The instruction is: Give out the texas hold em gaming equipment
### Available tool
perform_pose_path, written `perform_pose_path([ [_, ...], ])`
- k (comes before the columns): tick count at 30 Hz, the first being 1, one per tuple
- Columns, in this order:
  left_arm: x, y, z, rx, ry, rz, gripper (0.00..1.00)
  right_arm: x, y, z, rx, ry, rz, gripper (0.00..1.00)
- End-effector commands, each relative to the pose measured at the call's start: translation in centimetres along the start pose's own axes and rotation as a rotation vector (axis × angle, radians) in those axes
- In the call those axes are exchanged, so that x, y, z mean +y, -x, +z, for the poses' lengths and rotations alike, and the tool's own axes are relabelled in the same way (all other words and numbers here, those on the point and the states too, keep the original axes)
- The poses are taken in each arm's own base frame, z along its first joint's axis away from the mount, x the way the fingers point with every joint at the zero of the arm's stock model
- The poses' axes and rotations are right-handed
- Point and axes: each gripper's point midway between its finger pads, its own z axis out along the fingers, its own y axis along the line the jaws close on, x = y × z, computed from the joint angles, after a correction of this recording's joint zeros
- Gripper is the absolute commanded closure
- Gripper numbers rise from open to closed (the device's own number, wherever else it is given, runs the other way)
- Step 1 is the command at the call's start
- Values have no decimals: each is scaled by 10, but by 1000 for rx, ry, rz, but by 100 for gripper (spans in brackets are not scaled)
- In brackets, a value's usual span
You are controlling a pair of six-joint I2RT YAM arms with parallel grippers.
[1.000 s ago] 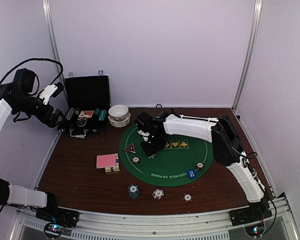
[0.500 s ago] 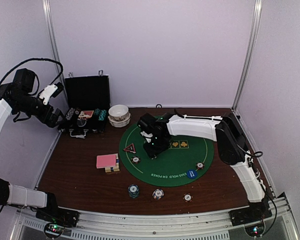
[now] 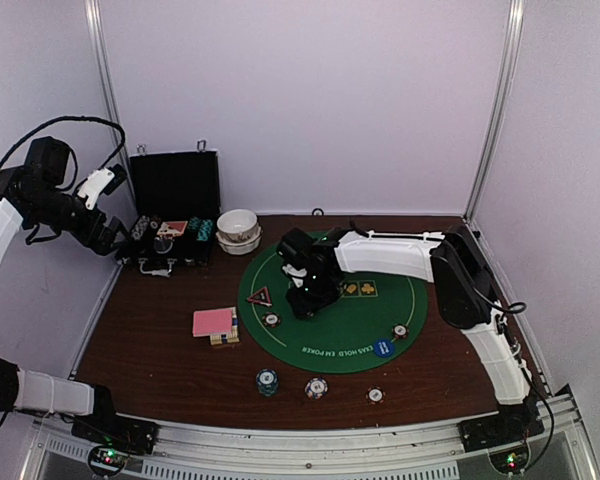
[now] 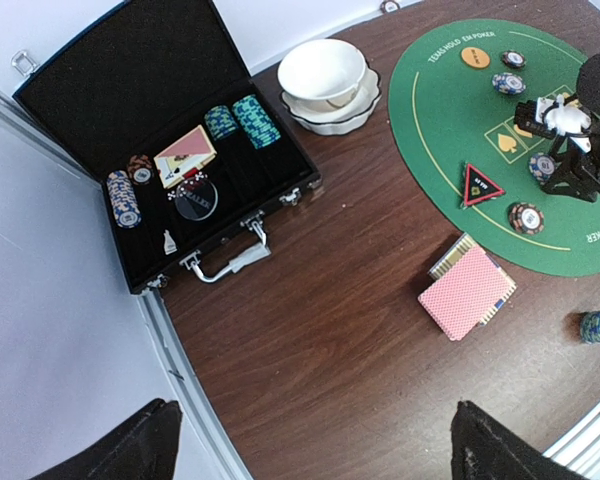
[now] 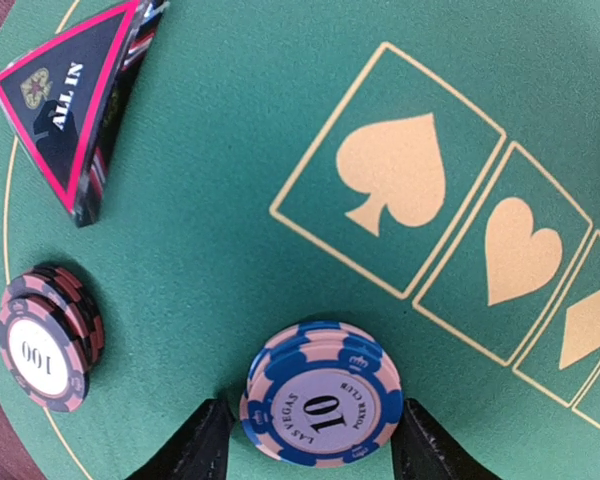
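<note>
Right claw (image 5: 312, 448) has widened over the last second and is now released, standing clear on either side of blue 10 chip stack (image 5: 320, 405), which rests on green mat (image 5: 210, 240) near spade mark (image 5: 395, 165). Placement looks done. Left claw (image 4: 315, 445) released, empty.

One round green mat (image 4: 450, 120), one open black case (image 4: 130, 120) and two stacked white bowls (image 4: 323, 70) sit on the table (image 4: 330, 350). Markers come to three: one orange button (image 4: 474, 57), one blue button (image 3: 383, 348), one red-triangle marker (image 4: 482, 185). One pink-backed card deck (image 4: 467, 295) lies out. Outside the case, poker chip stacks (image 5: 320, 405) number five on the mat, three off it.
</note>
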Motion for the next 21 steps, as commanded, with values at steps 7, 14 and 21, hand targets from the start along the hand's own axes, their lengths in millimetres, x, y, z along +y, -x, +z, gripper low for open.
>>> perform_pose_path([
  [7,5,10,-11,-45,34,16,3,22,-26,-5,70,58,31,43],
  [14,6,10,-11,-46,36,16,2,36,-20,1,59,84,43,48],
  [21,5,9,-12,-46,37,18,2,35,-13,1,63,51,24,51],
])
